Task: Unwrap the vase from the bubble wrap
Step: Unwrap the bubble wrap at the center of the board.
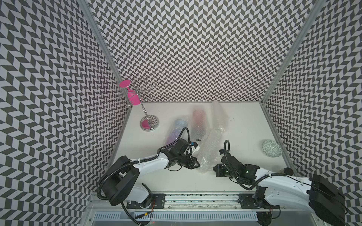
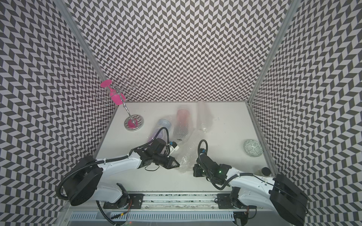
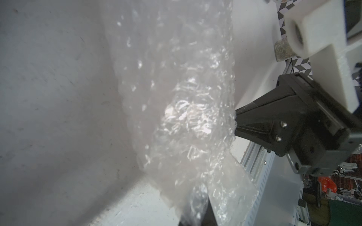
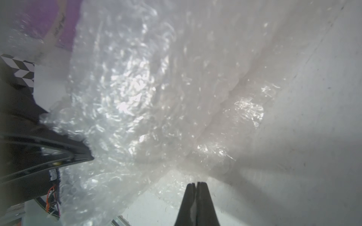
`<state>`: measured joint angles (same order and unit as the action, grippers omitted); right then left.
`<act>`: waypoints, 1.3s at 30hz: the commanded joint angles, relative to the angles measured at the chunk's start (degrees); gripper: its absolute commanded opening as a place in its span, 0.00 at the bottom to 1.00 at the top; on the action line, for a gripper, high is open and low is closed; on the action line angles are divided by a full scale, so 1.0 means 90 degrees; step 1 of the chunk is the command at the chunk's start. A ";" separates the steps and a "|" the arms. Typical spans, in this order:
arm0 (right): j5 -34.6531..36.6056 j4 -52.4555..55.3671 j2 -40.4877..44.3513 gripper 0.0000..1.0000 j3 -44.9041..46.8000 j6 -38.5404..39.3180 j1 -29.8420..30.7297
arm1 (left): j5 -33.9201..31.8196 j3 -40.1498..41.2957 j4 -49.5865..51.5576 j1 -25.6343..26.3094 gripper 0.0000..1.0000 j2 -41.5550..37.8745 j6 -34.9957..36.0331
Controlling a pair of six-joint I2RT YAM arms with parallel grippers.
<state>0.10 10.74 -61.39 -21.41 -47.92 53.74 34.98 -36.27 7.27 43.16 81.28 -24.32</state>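
Observation:
A crumpled sheet of clear bubble wrap (image 1: 208, 151) lies in the middle of the table, between my two grippers. My left gripper (image 1: 198, 164) is shut on its left edge; in the left wrist view the wrap (image 3: 176, 117) drapes over those jaws. From the right, my right gripper (image 4: 196, 183) is shut on the sheet's near edge (image 4: 182, 176). Behind the left arm lies a blue-and-purple vase (image 1: 175, 133) in bubble wrap. Next to it stands a red vase (image 1: 199, 121), also wrapped. The purple vase (image 4: 49, 19) shows through the wrap in the right wrist view.
A wire glass rack (image 1: 149, 123) holding a pink goblet (image 1: 131, 95) stands at the back left. A clear roll of wrap (image 1: 217, 112) stands at the back. A patterned bowl (image 1: 271, 148) and a small black-lidded jar (image 1: 288, 170) sit by the right wall.

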 commanded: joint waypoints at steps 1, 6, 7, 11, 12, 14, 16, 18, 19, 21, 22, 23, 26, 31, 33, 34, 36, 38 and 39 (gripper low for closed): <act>0.0198 0.0289 0.0176 0.00 0.0074 -0.0203 0.0006 | -0.0093 0.0114 0.0037 0.0030 0.00 -0.0154 -0.0033; 0.0062 0.0712 0.0734 0.12 0.0056 -0.0313 0.0010 | -0.0040 0.0208 0.0186 0.0040 0.03 -0.0384 -0.0061; 0.0092 0.0838 0.0880 0.16 0.0030 -0.0334 0.0013 | -0.0034 0.0238 0.0187 0.0041 0.06 -0.0460 -0.0071; 0.0407 0.1327 0.1393 0.33 -0.0166 -0.0542 0.0013 | -0.0040 0.0261 0.0266 0.0047 0.24 -0.0650 -0.0098; 0.0504 0.1381 0.1492 0.40 -0.0226 -0.0596 0.0016 | -0.0049 0.0228 0.0312 0.0042 0.28 -0.0659 -0.0075; 0.0809 0.1481 0.1644 0.51 -0.0364 -0.0703 0.0016 | -0.0086 0.0148 0.0421 0.0047 0.41 -0.0642 -0.0027; 0.1227 0.1684 0.1796 0.63 -0.0569 -0.0825 0.0006 | -0.0145 0.0030 0.0560 0.0045 0.52 -0.0643 0.0041; 0.1464 0.1882 0.1893 0.74 -0.0819 -0.0782 -0.0087 | -0.0310 -0.0162 0.0781 0.0041 0.64 -0.0664 0.0165; 0.1459 0.1934 0.1890 0.76 -0.0883 -0.0739 -0.0167 | -0.0414 -0.0275 0.0917 0.0045 0.71 -0.0674 0.0172; 0.1356 0.1984 0.1889 0.77 -0.0970 -0.0664 -0.0394 | -0.0669 -0.0601 0.1243 0.0056 0.88 -0.0640 0.0538; 0.1311 0.1975 0.1913 0.77 -0.0961 -0.0662 -0.0472 | -0.0773 -0.0760 0.1387 0.0064 0.95 -0.0620 0.0626; 0.1254 0.1921 0.1946 0.77 -0.0911 -0.0671 -0.0558 | -0.0924 -0.0981 0.1555 0.0084 0.99 -0.0573 0.0730; 0.0961 0.1665 0.2053 0.80 -0.0719 -0.0652 -0.0929 | -0.1494 -0.1736 0.1979 0.0305 1.00 -0.0339 0.1025; 0.0279 0.1306 0.2196 0.87 -0.0453 -0.0282 -0.2066 | -0.2240 -0.3046 0.2364 0.0699 1.00 0.0708 0.1294; -0.0055 0.1205 0.2130 0.90 -0.0457 0.0043 -0.2638 | -0.2586 -0.3574 0.2461 0.0839 0.99 0.1252 0.1299; -0.0181 0.1194 0.2062 0.90 -0.0486 0.0182 -0.2857 | -0.2730 -0.3771 0.2464 0.0892 1.00 0.1484 0.1291; -0.0384 0.1184 0.1896 0.92 -0.0580 0.0487 -0.3236 | -0.3095 -0.4202 0.2497 0.0992 1.00 0.2005 0.1288; -0.0561 0.1143 0.1749 0.93 -0.0645 0.0691 -0.3474 | -0.3502 -0.4628 0.2594 0.1071 1.00 0.2508 0.1334; -0.0627 0.1109 0.1688 0.93 -0.0672 0.0775 -0.3558 | -0.3636 -0.4856 0.2645 0.1111 0.99 0.2746 0.1371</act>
<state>-1.52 23.99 -45.10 -25.78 -45.39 23.51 9.52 -75.81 27.51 52.18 101.93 -13.61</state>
